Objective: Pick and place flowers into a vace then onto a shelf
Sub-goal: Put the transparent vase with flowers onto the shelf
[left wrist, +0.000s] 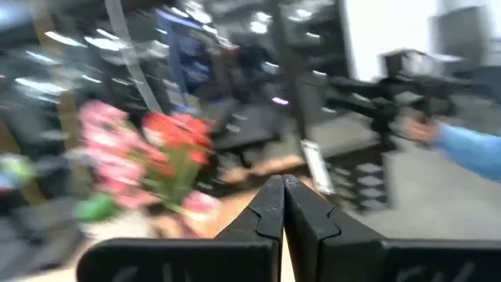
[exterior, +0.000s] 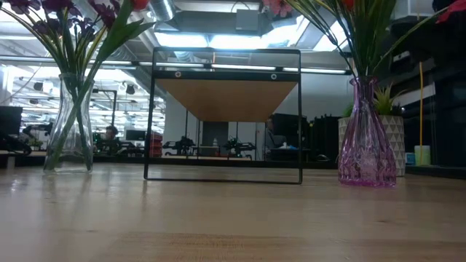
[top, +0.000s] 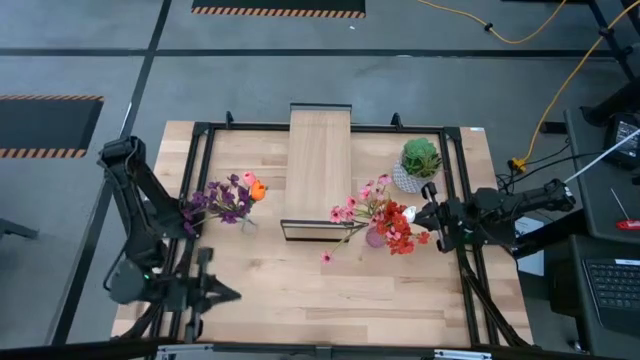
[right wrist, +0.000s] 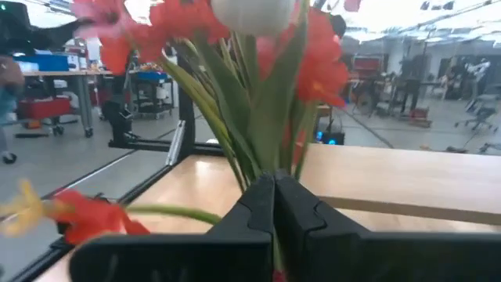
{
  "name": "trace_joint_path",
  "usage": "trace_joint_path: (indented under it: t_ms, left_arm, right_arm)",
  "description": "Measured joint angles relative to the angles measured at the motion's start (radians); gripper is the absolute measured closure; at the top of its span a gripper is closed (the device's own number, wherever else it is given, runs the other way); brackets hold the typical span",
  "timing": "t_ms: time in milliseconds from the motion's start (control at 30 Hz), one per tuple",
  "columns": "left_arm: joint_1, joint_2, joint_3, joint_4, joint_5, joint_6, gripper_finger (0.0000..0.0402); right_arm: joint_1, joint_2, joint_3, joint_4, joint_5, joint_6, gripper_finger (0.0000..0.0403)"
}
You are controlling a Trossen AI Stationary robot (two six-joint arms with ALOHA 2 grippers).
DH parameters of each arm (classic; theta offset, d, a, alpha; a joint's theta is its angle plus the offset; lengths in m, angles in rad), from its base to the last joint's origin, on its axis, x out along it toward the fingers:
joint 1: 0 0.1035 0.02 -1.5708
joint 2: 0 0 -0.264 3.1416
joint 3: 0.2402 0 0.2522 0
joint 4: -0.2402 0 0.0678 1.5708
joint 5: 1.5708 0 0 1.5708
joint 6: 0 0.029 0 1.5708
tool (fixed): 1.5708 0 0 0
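The right gripper hung just beside the red blooms in the pink vase, jaws pinched together around a stem, it seemed; the left gripper, jaws closed and empty, moved near the table's front; the shelf stood bare between both vases. Best to steady the stem before lifting, since loose blooms could catch.

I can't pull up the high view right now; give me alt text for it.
Two vases of flowers stand on the wooden table beside the shelf: a clear vase on its left, a purple vase on its right. The right gripper, shut, is at the red blooms; the left gripper, shut, moves near the front edge.
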Motion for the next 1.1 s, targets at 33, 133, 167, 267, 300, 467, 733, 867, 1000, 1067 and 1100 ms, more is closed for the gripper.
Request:
trace_joint_path:
  t_ms: [33, 133, 167, 267, 300, 467, 733, 867, 1000, 1067, 1100]
  left_arm:
    - [0.012, 0.000, 0.000, -0.066, 0.050, -0.080, 0.0400]
    - [0.045, 0.001, 0.000, -0.252, 0.083, -0.319, 0.0400]
    - [0.053, 0.001, 0.000, -0.304, 0.073, -0.380, 0.0400]
    - [0.063, -0.005, 0.000, -0.391, 0.036, -0.492, 0.0400]
    - [0.062, -0.007, 0.000, -0.394, 0.033, -0.508, 0.0400]
    - [0.038, -0.007, 0.000, -0.406, 0.028, -0.592, 0.0400]
    - [0.076, -0.007, 0.000, -0.682, 0.189, -1.023, 0.0400]
    - [0.114, -0.007, 0.000, -0.866, 0.306, -1.253, 0.0400]
    - [0.132, -0.002, 0.000, -1.026, 0.424, -1.464, 0.0400]
    - [0.133, 0.004, 0.000, -1.081, 0.465, -1.508, 0.0400]
    - [0.130, 0.006, 0.000, -1.103, 0.483, -1.525, 0.0400]
  right_arm:
    - [0.005, 0.016, 0.012, 0.000, 0.000, 0.007, 0.0401]
    - [0.022, 0.080, 0.063, -0.025, 0.003, 0.026, 0.0402]
    - [0.028, 0.107, 0.084, -0.040, 0.015, 0.026, 0.0402]
    - [0.045, 0.189, 0.155, -0.124, 0.080, 0.040, 0.0402]
    - [0.050, 0.214, 0.180, -0.159, 0.106, 0.057, 0.0402]
    - [0.072, 0.325, 0.283, -0.273, 0.158, 0.125, 0.0403]
    - [0.095, 0.431, 0.370, -0.274, 0.162, 0.108, 0.0403]
    - [0.095, 0.464, 0.425, -0.371, 0.167, 0.174, 0.0403]
    - [0.095, 0.498, 0.486, -0.530, 0.204, 0.262, 0.0403]
    - [0.095, 0.512, 0.509, -0.568, 0.206, 0.283, 0.0403]
    - [0.095, 0.516, 0.519, -0.586, 0.206, 0.287, 0.0403]
